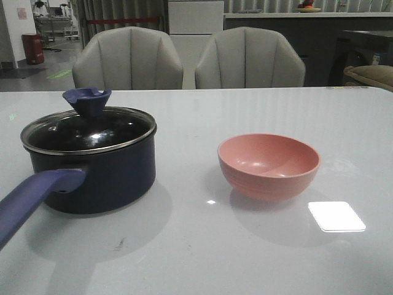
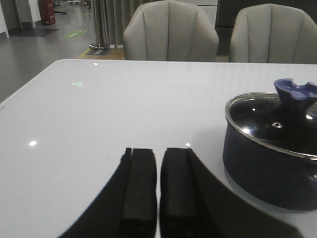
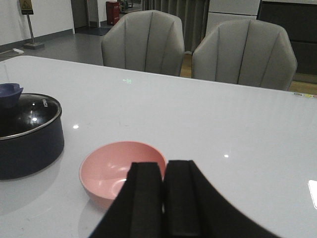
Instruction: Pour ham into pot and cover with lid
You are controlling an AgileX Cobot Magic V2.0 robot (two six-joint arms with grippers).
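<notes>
Lid (image 1: pixel 92 129) seated on pot (image 1: pixel 98 178), bowl (image 1: pixel 268 165) empty, so task looks finished. Left pincer (image 2: pixel 158 186) and right pincer (image 3: pixel 164 191) clenched, grasping nothing, parked back over worktop (image 1: pixel 258 246).

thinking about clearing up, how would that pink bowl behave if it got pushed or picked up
The salmon-pink round bowl looks empty, thin-walled and matte like plastic, so it is probably light and not fragile. It stands on a narrow base on the glossy white table, so a push would likely slide it, and a push high on the rim might tip it.
</notes>
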